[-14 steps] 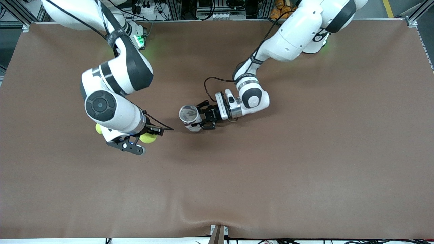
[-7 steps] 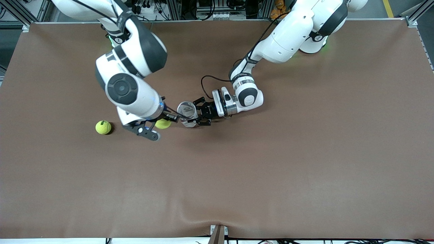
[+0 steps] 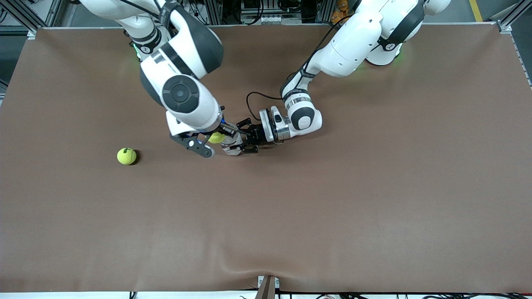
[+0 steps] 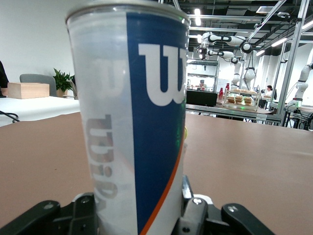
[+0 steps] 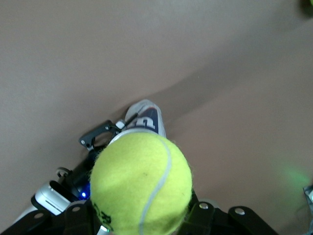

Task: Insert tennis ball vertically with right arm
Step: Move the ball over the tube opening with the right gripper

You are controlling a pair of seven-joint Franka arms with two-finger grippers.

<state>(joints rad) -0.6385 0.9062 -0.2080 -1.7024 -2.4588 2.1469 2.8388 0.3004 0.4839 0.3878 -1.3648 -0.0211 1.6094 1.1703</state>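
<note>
Front view: your right gripper clamps a tennis ball over the can, which your left gripper grips upright mid-table. A second ball lies toward the right arm's end.

Left wrist view: fingers flank the can.

Right wrist view: the ball hangs above the can.

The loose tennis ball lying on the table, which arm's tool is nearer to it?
Right. The right tool, shut on another tennis ball, is over the can. The left tool, gripping that can, sits farther from the loose tennis ball.
</note>
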